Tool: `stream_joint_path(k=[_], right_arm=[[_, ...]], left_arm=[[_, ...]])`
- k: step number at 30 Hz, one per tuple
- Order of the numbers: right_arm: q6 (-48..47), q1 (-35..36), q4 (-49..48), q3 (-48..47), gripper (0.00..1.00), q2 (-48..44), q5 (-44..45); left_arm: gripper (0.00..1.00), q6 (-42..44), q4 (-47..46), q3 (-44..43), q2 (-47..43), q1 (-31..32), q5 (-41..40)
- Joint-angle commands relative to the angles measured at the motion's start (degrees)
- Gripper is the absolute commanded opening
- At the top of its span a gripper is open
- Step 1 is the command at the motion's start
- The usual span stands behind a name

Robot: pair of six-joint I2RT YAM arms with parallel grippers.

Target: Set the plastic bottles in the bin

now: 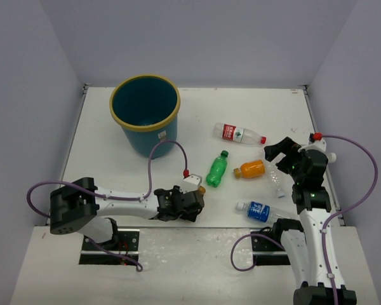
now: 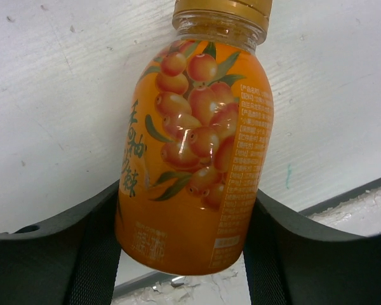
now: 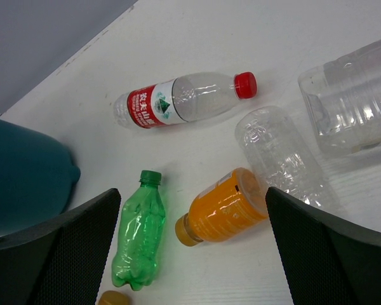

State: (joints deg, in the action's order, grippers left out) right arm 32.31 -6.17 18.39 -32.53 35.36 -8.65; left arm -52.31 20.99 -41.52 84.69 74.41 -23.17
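Now my left gripper (image 2: 185,190) clamps orange bottle (image 2: 197,146) at base end; right gripper (image 3: 192,190) spread wide, empty; slick round body may slip on lift.

This looks like a robot lab, not a home. Two robot arms (image 1: 124,199) are bolted at the edge of a plain white table (image 1: 108,165), with bare grey walls (image 1: 197,38) close around it and purple cables (image 1: 150,175) looping off the arms. Some plastic bottles (image 1: 217,169) and a blue bin (image 1: 146,141) with a yellow rim sit on the table top.
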Motion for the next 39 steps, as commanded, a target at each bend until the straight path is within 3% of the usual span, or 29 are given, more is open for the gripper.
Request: stream_joint_path(k=[1, 5, 12, 15, 18, 24, 32, 33, 35, 37, 39], right_arm=[[0.1, -0.2, -1.6, -0.6, 0.99, -1.1, -1.0], [0.5, -0.2, -1.3, -0.8, 0.99, -2.0, -1.2], [2.5, -0.2, -3.0, -0.4, 0.99, -4.5, -2.7], [2.1, -0.2, -2.6, -1.1, 0.99, -4.0, -3.1], [1.7, -0.2, -2.3, -1.3, 0.99, -3.3, -2.9], [2.5, 0.1, -3.9, -2.1, 0.99, -1.9, -8.8], [0.2, 0.8, -1.1, -3.4, 0.99, -2.0, -8.0], [0.1, 0.8, -1.0, -3.3, 0.99, -2.0, -8.1], [-0.2, 0.9, -0.8, -3.7, 0.99, -2.0, -9.1], [-1.1, 1.5, -0.6, -4.3, 0.99, -2.4, -9.5], [-2.0, 2.6, -0.4, -4.9, 0.99, -2.8, -7.7]], left_arm=[[0.12, 2.3, -2.5, -2.5, -3.4, 0.4, -2.4], [0.04, 5.9, -0.3, -5.1, -8.6, 0.3, -5.4], [0.06, 23.1, -4.3, -16.2, -18.4, -2.0, -17.8], [0.10, 28.0, -8.0, -20.4, -19.5, -7.1, -15.4], [0.12, 33.8, -9.3, -26.9, -19.2, -17.2, -13.2], [0.27, 39.0, -10.0, -36.3, -15.4, -32.7, -13.4], [0.34, 36.6, -9.0, -33.9, -12.5, -47.0, -4.5], [0.37, 36.1, -9.0, -33.8, -12.4, -48.0, -3.7], [0.52, 34.8, -7.7, -34.1, -11.0, -50.7, -1.7], [0.94, 34.5, -6.5, -35.0, -9.7, -51.7, 0.1], [1.00, 35.1, -6.7, -35.2, -9.9, -51.8, 1.4]])
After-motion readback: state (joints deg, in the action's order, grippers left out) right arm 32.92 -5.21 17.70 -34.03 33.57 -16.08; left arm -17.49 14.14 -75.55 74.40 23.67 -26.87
